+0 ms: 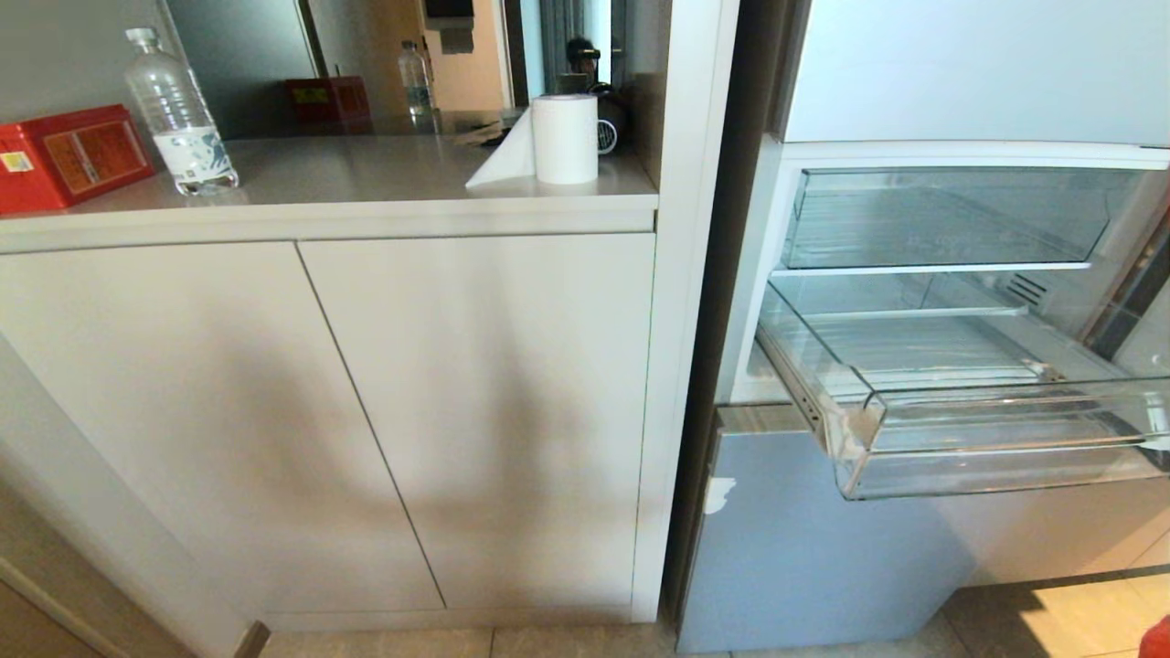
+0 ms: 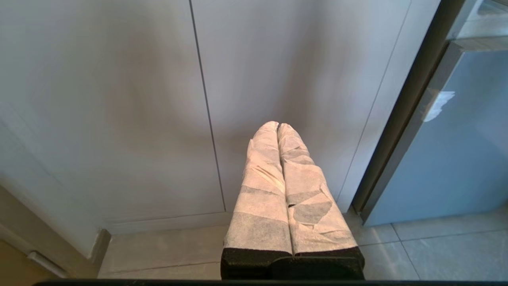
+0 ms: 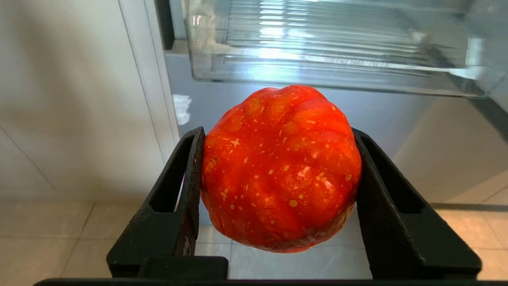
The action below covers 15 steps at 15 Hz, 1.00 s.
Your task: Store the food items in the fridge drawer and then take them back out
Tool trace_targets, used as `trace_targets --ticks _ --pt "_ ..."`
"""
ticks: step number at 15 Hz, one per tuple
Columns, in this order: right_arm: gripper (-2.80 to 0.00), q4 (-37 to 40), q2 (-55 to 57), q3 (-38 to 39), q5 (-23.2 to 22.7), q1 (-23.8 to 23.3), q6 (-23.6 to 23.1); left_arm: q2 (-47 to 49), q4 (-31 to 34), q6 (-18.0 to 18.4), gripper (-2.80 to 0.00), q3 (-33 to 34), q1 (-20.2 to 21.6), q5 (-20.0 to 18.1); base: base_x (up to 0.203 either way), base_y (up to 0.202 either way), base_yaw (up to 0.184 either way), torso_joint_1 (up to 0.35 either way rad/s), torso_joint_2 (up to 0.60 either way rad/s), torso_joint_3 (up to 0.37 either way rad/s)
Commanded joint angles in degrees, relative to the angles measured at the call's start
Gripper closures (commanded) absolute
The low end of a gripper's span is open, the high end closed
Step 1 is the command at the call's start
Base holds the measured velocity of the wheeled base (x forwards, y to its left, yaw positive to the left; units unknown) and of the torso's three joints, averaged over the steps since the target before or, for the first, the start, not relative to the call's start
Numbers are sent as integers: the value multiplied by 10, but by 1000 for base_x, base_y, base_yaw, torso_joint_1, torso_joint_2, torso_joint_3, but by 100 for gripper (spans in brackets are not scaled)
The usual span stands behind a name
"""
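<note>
- Head view: the fridge drawer [image 1: 960,429] lies nearest, pulled out from the open fridge at the right, its clear front wall forward and its ribbed floor bare; a shallower clear tray [image 1: 951,219] sits above it; a pale blue fridge panel [image 1: 804,548] stands below; a small red patch [image 1: 1157,640] shows at the lower right corner, and what it is cannot be told; left of the fridge stands a cabinet [image 1: 347,411] with two closed doors; its counter [image 1: 366,174] carries a water bottle [image 1: 178,114], a red box [image 1: 69,155] and a paper roll [image 1: 562,137].
- Left wrist view: the left gripper [image 2: 278,126] points at the cabinet doors above the tiled floor [image 2: 416,250]; its two wrapped fingers [image 2: 262,190] are pressed together, holding nothing.
- Right wrist view: the right gripper [image 3: 279,137] clamps the orange-red fruit [image 3: 279,169] between its black fingers [image 3: 186,186], one on each side; the fruit is below and in front of the drawer's front wall, outside the drawer.
</note>
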State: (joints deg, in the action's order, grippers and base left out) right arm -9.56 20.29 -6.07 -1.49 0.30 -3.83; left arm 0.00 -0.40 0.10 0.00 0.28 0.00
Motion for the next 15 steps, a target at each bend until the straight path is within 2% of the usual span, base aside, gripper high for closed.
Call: trace_targets --ticks 1,4,9,15 --pt "0 -14 154 -46 -2 2 4 0 0 -1 0 0 0 0 0 0 0 0 0 0" --pt "0 -57 342 -151 -6 3 25 0 0 -1 0 1 0 0 0 0 0 0 0 0" --pt "0 -111 603 -385 -7 3 81 0 0 0 0 1 0 0 0 0 0 0 0 0" --pt "0 -176 836 -544 -3 3 102 0 0 0 0 1 0 0 0 0 0 0 0 0"
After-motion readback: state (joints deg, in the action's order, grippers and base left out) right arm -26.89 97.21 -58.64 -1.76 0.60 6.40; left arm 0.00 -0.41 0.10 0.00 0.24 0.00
